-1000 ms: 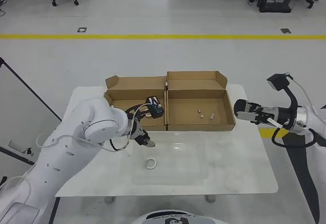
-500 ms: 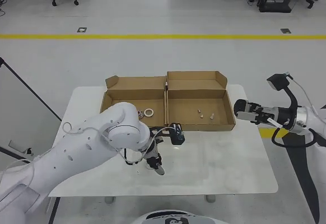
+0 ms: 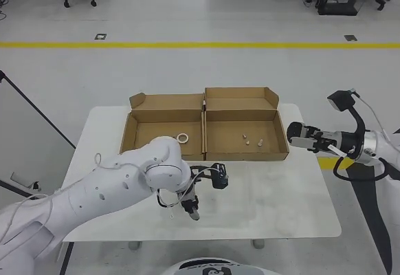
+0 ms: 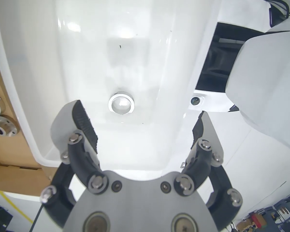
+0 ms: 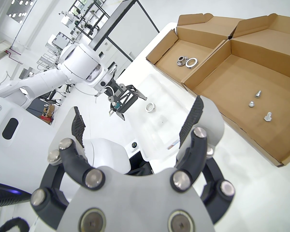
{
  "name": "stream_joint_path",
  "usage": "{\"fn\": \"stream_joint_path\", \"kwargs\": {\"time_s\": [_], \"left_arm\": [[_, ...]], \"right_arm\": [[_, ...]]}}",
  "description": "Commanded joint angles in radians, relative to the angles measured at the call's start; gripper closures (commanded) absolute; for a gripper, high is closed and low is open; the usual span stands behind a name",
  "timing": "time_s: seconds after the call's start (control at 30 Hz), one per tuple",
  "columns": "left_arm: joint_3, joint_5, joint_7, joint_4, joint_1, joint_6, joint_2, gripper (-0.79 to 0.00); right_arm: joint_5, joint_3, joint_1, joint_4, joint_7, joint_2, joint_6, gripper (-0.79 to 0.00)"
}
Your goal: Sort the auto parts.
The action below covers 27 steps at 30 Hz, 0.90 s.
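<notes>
1. Left tool (image 4: pixel 139 111) hangs, jaws apart, over a clear tray (image 4: pixel 26 97) on the surface (image 3: pixel 289 199).
2. A metal ring (image 4: pixel 121 103) lies in that tray, near the tool.
3. Right tool (image 3: pixel 294 135), jaws also apart, sits beyond the surface's edge.

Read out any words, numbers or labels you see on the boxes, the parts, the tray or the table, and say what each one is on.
Nothing legible to quote.
Box with the bolts: plain cardboard, no print.
Box with the rings: plain cardboard, no print.
Bolts and the ring in the tray: no readable markings.
Clear tray: a small tag at its rim, too small to read.
</notes>
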<state>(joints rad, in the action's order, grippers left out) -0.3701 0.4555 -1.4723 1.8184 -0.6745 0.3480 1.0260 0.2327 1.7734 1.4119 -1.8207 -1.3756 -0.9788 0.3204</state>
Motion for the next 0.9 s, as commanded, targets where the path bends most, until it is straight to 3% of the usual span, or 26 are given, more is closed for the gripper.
{"fn": "stream_joint_path", "kwargs": {"time_s": [0.0,0.07,0.13,0.27,0.4,0.63,0.87], "left_arm": [[0.020,0.007,0.006,-0.030,0.012,0.006,0.007,-0.785],[0.037,0.019,0.010,-0.054,0.021,0.010,0.015,-0.785],[0.048,0.025,0.017,-0.079,0.028,0.017,0.021,-0.714],[0.080,0.044,0.018,-0.113,0.045,0.018,0.033,-0.462],[0.103,0.041,0.023,-0.144,0.060,0.022,0.044,-0.388],[0.090,0.034,0.072,-0.164,0.069,0.033,0.057,-0.376],[0.057,0.005,0.091,-0.150,0.063,0.056,0.051,-0.382]], "right_arm": [[0.000,0.000,0.000,0.000,0.000,0.000,0.000,-0.785],[0.000,0.000,0.000,0.000,0.000,0.000,0.000,-0.785],[0.000,0.000,0.000,0.000,0.000,0.000,0.000,-0.785],[0.000,0.000,0.000,0.000,0.000,0.000,0.000,-0.785],[0.000,0.000,0.000,0.000,0.000,0.000,0.000,-0.785],[0.000,0.000,0.000,0.000,0.000,0.000,0.000,-0.785],[0.000,0.000,0.000,0.000,0.000,0.000,0.000,-0.785]]}}
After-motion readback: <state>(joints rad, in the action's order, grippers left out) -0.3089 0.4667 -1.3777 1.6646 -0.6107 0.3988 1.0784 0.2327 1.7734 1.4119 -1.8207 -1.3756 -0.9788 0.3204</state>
